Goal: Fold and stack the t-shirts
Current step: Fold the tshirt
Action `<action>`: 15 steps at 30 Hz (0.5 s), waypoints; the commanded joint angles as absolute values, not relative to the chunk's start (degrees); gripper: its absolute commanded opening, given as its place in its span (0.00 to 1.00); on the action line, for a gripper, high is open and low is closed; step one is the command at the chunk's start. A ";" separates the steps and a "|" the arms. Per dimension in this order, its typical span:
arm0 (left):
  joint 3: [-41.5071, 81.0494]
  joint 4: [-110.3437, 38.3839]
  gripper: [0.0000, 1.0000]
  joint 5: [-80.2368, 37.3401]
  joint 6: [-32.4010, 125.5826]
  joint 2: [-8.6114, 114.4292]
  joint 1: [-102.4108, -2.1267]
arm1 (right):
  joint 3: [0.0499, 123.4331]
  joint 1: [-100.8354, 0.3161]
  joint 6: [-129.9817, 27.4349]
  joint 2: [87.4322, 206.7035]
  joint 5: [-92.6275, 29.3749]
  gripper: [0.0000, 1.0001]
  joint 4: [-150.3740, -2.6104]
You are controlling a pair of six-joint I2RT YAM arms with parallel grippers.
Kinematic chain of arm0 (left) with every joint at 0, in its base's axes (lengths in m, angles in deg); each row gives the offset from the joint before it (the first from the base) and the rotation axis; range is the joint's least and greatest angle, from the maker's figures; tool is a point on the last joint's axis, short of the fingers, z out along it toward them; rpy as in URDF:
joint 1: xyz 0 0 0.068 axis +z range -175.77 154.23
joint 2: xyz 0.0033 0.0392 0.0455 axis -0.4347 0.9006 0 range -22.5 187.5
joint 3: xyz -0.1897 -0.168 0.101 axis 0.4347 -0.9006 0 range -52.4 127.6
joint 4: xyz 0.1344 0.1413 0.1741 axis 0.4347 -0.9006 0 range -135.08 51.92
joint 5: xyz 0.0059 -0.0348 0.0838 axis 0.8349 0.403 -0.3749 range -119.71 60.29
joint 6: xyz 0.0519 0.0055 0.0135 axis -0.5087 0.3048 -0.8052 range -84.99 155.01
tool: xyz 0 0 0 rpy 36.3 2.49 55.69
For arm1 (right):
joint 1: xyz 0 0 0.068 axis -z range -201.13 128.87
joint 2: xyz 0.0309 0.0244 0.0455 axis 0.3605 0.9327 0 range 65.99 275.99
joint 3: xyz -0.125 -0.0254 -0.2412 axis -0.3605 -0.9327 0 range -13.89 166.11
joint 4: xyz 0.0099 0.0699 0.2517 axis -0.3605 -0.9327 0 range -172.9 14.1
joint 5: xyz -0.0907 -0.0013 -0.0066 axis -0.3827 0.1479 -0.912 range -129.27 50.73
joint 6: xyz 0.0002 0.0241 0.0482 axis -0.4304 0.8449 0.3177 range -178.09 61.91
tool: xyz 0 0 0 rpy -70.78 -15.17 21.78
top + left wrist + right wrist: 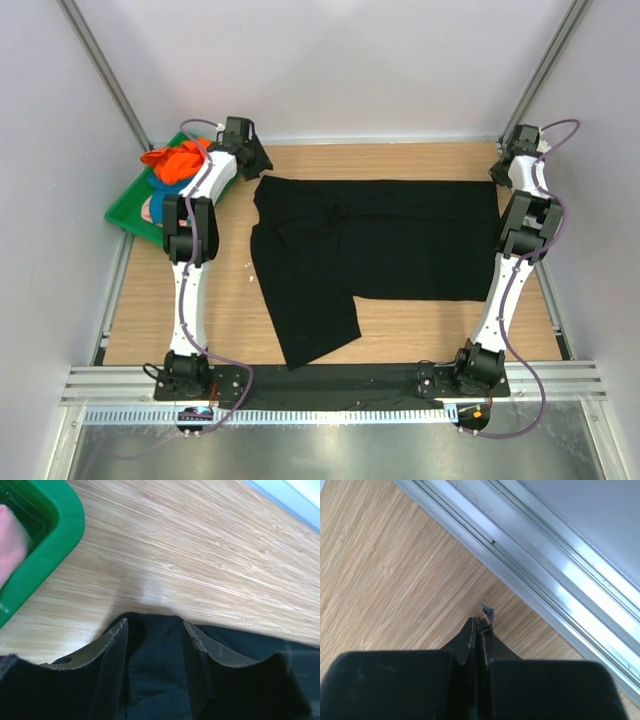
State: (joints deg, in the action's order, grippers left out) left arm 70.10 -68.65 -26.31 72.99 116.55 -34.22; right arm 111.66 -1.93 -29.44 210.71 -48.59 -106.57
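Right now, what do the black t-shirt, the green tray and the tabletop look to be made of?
Black t-shirt: soft matte cloth, probably cotton knit; it lies limp with folds and creases.
Green tray: glossy moulded plastic, by its rounded rim and sheen.
Tabletop: wood or wood-look laminate, pale fine straight grain, satin; which I cannot tell.

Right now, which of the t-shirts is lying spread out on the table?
The black t-shirt; the colourful ones lie bunched in the green tray.

Bright even overhead light, faint shadows, glare on aluminium rail [590, 605] at three o'clock, wrist foregrounds blurred at six o'clock
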 commanded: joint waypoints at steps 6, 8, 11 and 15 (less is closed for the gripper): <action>71.97 -68.93 0.48 -27.25 69.73 118.39 -33.94 | 112.67 -1.80 -29.70 212.15 -47.44 0.01 -109.12; 72.14 -69.11 0.48 -27.25 69.03 119.09 -33.86 | 112.84 -1.80 -29.52 212.32 -47.44 0.01 -109.12; 73.63 -69.99 0.43 -27.25 68.67 120.15 -33.94 | 113.63 -1.71 -29.26 212.67 -47.53 0.01 -109.47; 75.39 -69.99 0.21 -26.98 68.85 122.34 -33.86 | 114.95 -1.71 -28.91 213.64 -47.27 0.01 -110.17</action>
State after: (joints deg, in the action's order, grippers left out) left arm 72.57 -69.63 -26.64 70.30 120.98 -34.22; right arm 113.19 -1.89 -29.27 211.35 -47.89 -107.64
